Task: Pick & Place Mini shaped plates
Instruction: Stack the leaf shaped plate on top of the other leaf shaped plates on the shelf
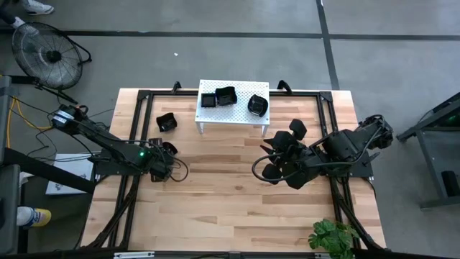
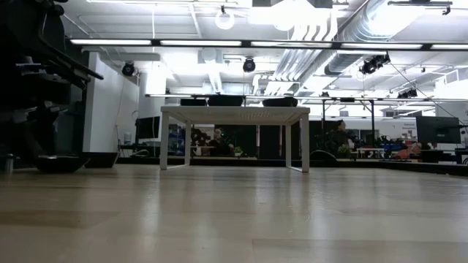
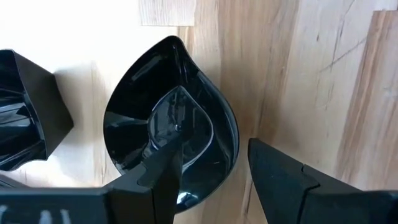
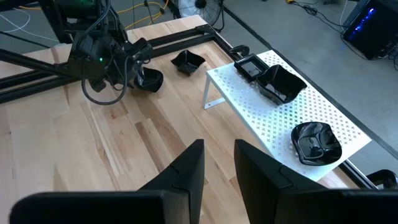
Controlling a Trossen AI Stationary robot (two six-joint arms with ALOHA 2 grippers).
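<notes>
Both arms are basically all dark, matte black links with chunky joints. The left arm (image 1: pixel 100 140) is long and skinny, with a boxy block at its far end and a tiny green light glowing near the wrist. Black cables loop loosely off its wrist. The right arm (image 1: pixel 338 151) looks bulkier, with rounded housings and a cable loop too. Each gripper has 2 flat, angular black fingers (image 4: pixel 186 168) with blunt tapered tips, plain plastic-looking, with some white markings on one left finger.
</notes>
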